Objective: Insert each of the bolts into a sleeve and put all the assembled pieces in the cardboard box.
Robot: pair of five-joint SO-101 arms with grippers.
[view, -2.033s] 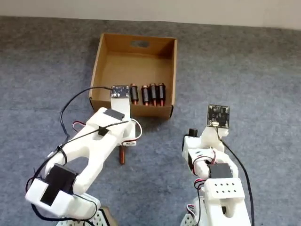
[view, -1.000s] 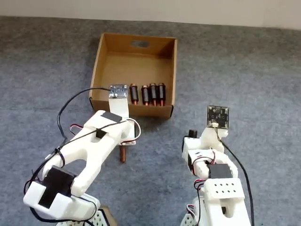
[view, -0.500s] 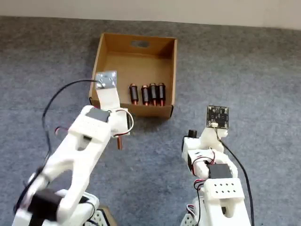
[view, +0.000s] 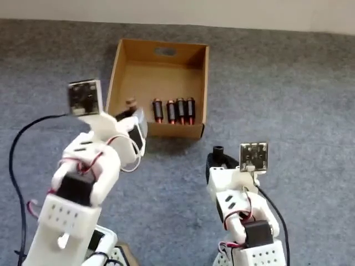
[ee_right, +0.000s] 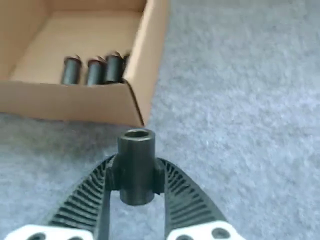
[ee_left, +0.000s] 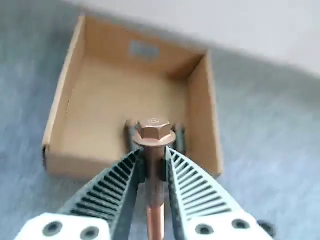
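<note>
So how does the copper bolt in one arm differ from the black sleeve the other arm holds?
The bolt is copper-coloured, the sleeve black. The bolt is a slim shaft with a hexagonal head; the sleeve is a thicker tube, open at its end. Both are clamped: bolt in the left tool, sleeve in the right tool.

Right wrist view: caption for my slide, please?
Right pincer holds a black sleeve beside the cardboard box containing assembled pieces.
</note>
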